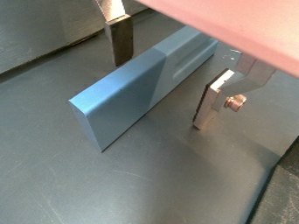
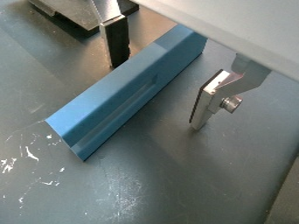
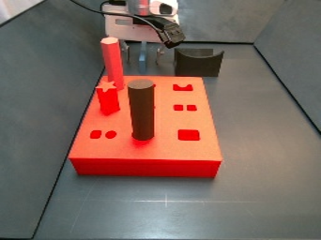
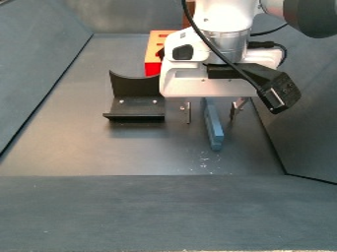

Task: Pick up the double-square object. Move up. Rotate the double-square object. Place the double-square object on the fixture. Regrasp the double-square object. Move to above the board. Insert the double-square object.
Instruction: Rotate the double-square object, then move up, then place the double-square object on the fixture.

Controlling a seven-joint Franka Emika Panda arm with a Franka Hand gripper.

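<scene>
The double-square object [image 1: 122, 101] is a grey-blue bar lying flat on the dark floor, seen in both wrist views [image 2: 111, 105] and in a side view [image 4: 215, 135]. My gripper [image 1: 163, 92] is low over it and open, one silver finger [image 1: 121, 44] on each side of the bar, with a gap at each. It appears the same in the other views [image 2: 158, 94] [image 4: 214, 116]. In a side view the gripper [image 3: 153, 47] stands behind the board [image 3: 189, 155] and the bar shows between its fingers. The dark fixture [image 4: 134, 98] [image 3: 198, 61] stands beside the gripper, apart from it.
The red board [image 4: 156, 51] bears a red hexagonal post [image 3: 112, 58] and a dark grey cylinder [image 3: 139, 111]. Grey walls enclose the floor. White scratches [image 2: 24, 166] mark the floor near the bar's end.
</scene>
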